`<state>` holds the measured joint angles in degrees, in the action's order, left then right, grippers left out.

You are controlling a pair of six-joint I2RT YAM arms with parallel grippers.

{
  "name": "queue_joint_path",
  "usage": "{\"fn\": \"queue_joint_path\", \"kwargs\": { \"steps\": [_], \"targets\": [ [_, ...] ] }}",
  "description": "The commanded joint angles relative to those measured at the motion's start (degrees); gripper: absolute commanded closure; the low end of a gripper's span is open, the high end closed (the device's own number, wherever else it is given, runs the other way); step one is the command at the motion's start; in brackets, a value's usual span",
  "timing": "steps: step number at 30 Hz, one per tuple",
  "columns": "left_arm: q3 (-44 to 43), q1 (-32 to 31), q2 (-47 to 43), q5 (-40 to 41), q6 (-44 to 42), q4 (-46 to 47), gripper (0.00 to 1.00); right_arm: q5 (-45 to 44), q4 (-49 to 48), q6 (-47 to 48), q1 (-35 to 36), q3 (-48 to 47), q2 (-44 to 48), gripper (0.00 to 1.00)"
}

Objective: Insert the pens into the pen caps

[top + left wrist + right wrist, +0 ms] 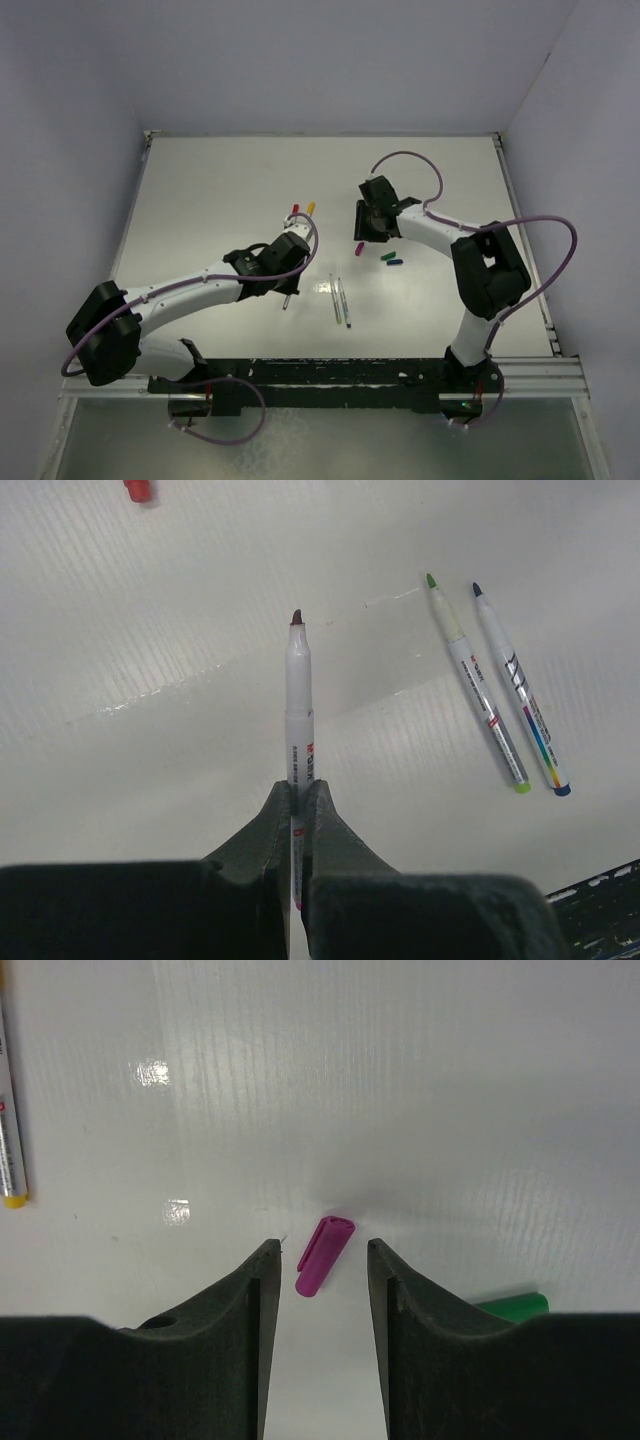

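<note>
1 pen (299, 680) in left pincer (303, 792); barrel txt unreadable.

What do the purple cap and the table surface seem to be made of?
Purple cap: probably moulded plastic, smooth and evenly coloured, with a clip ridge along its side. Table surface: looks like white corrugated plastic sheet, semi-gloss; fine parallel ribs and soft light reflections show.

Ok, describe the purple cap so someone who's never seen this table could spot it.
Find the right gripper, open over the white table. The purple cap lies between its fingers, ungripped. It's the only purple one; the green cap and blue cap sit just beside.
</note>
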<state>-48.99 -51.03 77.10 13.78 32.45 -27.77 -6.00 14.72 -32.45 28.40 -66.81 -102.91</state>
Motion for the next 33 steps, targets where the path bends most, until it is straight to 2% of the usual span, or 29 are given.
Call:
{"fn": "queue_joint_path", "kwargs": {
  "steps": [1, 19, 33],
  "targets": [
    [0.03, 0.16, -1.16, 0.90, 0.61, 2.02, 1.00, -0.61, 2.67, -1.67, 0.47, -2.37, -0.13, 0.57],
    [0.25, 0.36, -0.02, 0.24, -0.06, 2.13, 1.00, 0.98, 1.88, -3.42, 0.93, -2.24, -3.86, 0.58],
    [-0.24, 0.49, 1.12, 0.72, -1.19, 3.24, 1.00, -1.10, 6.80, -0.60, 3.36, -3.22, -6.23, 0.61]
  ]
}}
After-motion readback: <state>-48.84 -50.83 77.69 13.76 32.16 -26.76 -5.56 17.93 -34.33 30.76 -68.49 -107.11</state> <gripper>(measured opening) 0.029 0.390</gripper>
